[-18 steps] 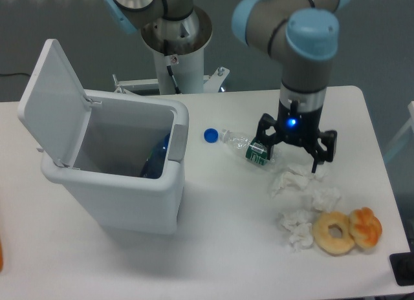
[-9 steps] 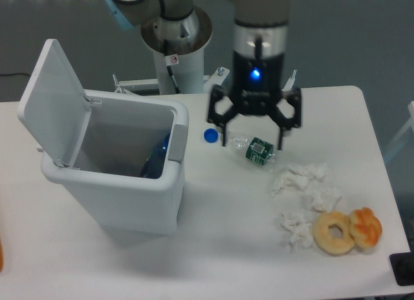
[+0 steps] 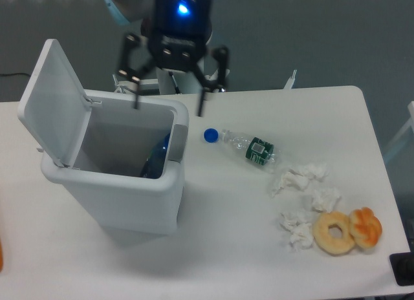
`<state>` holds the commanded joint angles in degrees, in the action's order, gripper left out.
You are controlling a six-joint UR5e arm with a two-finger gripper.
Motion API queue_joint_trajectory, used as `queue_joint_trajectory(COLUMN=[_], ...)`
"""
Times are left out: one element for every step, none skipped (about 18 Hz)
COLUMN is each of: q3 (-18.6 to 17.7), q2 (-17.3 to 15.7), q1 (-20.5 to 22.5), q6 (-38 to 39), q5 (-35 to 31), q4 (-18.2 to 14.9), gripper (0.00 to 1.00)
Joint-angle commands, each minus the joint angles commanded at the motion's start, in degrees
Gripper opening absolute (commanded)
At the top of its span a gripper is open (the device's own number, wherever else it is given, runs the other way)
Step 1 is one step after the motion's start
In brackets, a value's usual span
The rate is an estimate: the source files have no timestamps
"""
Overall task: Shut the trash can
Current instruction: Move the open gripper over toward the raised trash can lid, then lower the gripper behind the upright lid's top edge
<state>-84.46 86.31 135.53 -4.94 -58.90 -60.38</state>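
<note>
The white trash can (image 3: 119,183) stands on the left of the table with its flat lid (image 3: 53,99) swung up and back on the left side. Its grey inside shows, with a blue object (image 3: 157,159) in it. My gripper (image 3: 169,105) hangs open and empty above the can's back right rim, fingers pointing down, one fingertip (image 3: 137,101) over the opening and the other just right of the rim. It is right of the lid and apart from it.
A clear plastic bottle (image 3: 244,145) with a green label and blue cap lies right of the can. Crumpled tissues (image 3: 303,183) lie further right. Two doughnuts (image 3: 347,230) sit near the front right corner. The arm's base stands behind the can.
My gripper has moved left and up across the table, from over the tissues, past the bottle, to above the can's back right rim. It stayed open. Nothing on the table moved.
</note>
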Motion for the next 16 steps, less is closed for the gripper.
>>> queue_joint_trajectory(q3=[0.0,0.0,-0.09,-0.17,-0.18,-0.26,-0.35,-0.53,-0.96,-1.14,-1.23,-1.4,-1.49,-1.41,-1.49,-1.58], q2=[-0.53,-0.79,-1.06,-1.06,-1.15,-1.15,-1.06,-1.15,-1.23,-1.32,-1.32,-1.32,-1.41,-1.41,-1.41,-1.41], q1=[-0.44,-0.88,-2.01,-2.72,-2.99,-3.69,-4.83,-5.62,-6.24,-6.59,-6.86,-7.03,-7.21,-7.56,-7.65,-7.74], q6=[1.32,1.77,1.78,1.78,1.69,1.6,1.6,1.43,1.16,1.16,0.9,-0.06,-0.77,-0.86,-0.86,-0.86], q5=[0.8,1.33,1.42,1.42,1.42,1.42,1.24,1.16,0.98,0.98,0.89,0.98,0.98,0.98,0.81,0.63], q4=[0.0,0.0,-0.09,-0.09,0.0,0.0,0.0,0.09,0.35,0.35,0.26,0.26,0.18,0.18,0.18,0.18], gripper=[1.0,1.0,1.0,1.0,1.0,1.0,1.0,1.0,1.0,1.0,1.0,1.0,1.0,1.0,1.0,1.0])
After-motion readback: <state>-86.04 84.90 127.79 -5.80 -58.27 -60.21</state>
